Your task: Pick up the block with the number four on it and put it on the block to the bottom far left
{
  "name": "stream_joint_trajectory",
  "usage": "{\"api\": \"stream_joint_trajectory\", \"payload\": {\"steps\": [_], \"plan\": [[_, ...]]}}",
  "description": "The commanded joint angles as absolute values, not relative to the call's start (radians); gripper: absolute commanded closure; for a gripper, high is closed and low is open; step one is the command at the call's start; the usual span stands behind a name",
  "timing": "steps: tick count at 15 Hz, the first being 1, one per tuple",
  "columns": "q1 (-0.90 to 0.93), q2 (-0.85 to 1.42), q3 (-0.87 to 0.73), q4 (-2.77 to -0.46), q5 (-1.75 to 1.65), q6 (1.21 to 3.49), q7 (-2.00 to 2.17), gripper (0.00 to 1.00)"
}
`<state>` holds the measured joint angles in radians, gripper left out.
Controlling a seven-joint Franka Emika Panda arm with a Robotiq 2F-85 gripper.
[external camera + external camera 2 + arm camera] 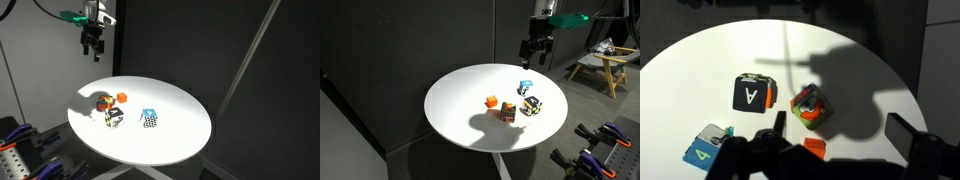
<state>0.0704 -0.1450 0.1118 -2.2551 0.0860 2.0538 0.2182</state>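
on the round white desk (180, 135), at one end of a small cluster: the block with the number four (708, 148), resting flat, blue face up. a cube, so no long axis; in the wrist view turned cornerwise to the picture's edges, the 4 slanted with it. clear of its neighbours, with bare desk on every side and out to the rim.

nearest to it, the black-and-white cube (752, 94), a white letter a on one dark side. just beside that, the red and yellow block (808, 106), and close by a small orange piece (815, 146); touching or not, cannot tell.

high over the desk, well apart from every block: the gripper (92, 45), jaws spread, pinching nothing.

legible in the wrist view: the 4 and the a. plain only in both exterior views: the gripper's height above the desk and the wide open surface away from the cluster.
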Motion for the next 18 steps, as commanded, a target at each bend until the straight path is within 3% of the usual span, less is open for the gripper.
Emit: {"api": "stream_joint_trajectory", "payload": {"steps": [1,18], "plan": [[0.052,-0.102,0.104,-2.224,0.026,2.104,0.306,0.0],[-0.035,0.115,-0.041,-2.005,0.051,2.165,0.301,0.0]]}}
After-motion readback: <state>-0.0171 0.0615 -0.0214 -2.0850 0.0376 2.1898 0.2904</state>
